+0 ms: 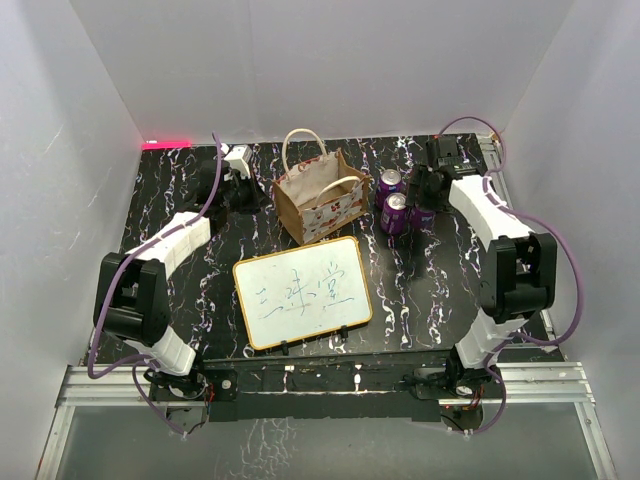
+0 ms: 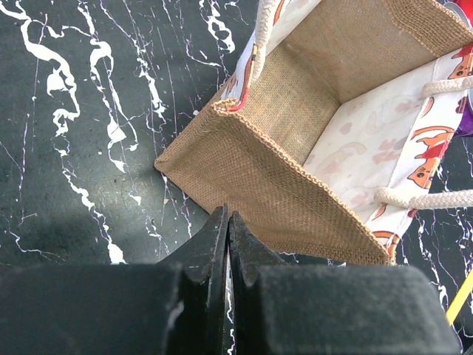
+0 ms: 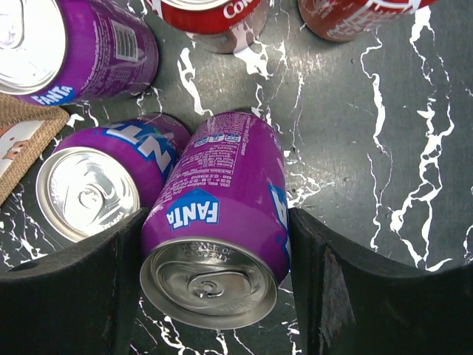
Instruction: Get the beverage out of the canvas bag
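Observation:
The canvas bag (image 1: pixel 320 200) stands upright at the back middle of the table, its handles up. In the left wrist view its open inside (image 2: pixel 325 96) shows bare burlap and printed lining, with no can in the part I see. My left gripper (image 1: pixel 243 192) is shut and empty, its tips (image 2: pixel 228 222) well above the table just beside the bag's side wall. My right gripper (image 3: pixel 216 222) is closed around a purple Fanta can (image 3: pixel 222 185), right of the bag. In the top view the gripper (image 1: pixel 422 205) hides most of that can.
Two more purple Fanta cans (image 1: pixel 390 182) (image 1: pixel 396 213) stand between the bag and my right gripper. Two red cans (image 3: pixel 214 15) (image 3: pixel 355 15) stand just beyond the held can. A wood-framed whiteboard (image 1: pixel 300 292) lies in front of the bag. White walls enclose the table.

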`<state>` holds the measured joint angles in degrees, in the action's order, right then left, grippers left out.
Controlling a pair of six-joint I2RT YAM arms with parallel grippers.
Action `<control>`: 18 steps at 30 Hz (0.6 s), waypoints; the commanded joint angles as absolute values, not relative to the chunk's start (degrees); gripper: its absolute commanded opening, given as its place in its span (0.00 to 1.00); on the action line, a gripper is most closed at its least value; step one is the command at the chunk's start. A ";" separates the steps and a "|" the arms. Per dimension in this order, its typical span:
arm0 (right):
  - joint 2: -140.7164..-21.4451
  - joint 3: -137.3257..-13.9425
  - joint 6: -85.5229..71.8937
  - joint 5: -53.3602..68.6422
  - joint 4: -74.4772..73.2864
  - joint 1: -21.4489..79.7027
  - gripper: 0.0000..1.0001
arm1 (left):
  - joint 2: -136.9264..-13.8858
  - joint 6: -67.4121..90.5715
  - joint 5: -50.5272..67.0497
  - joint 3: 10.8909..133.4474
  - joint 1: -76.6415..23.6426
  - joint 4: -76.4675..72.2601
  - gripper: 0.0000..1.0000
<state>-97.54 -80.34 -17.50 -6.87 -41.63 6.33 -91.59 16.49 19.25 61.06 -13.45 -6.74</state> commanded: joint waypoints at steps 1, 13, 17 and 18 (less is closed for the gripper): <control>-97.38 -86.38 -18.17 -6.50 -41.31 5.69 0.08 | -88.84 15.83 19.21 61.83 -13.32 -6.55 0.00; -102.31 -88.21 -15.12 -1.05 -41.90 1.99 0.16 | -89.41 16.08 19.77 62.05 -13.32 -6.59 0.00; -102.86 -87.72 -15.20 -0.58 -41.17 1.29 0.22 | -89.38 16.06 19.60 62.05 -13.43 -6.59 0.00; -103.16 -87.72 -15.13 -0.42 -41.16 1.17 0.23 | -89.46 16.03 19.60 62.12 -13.34 -6.55 0.00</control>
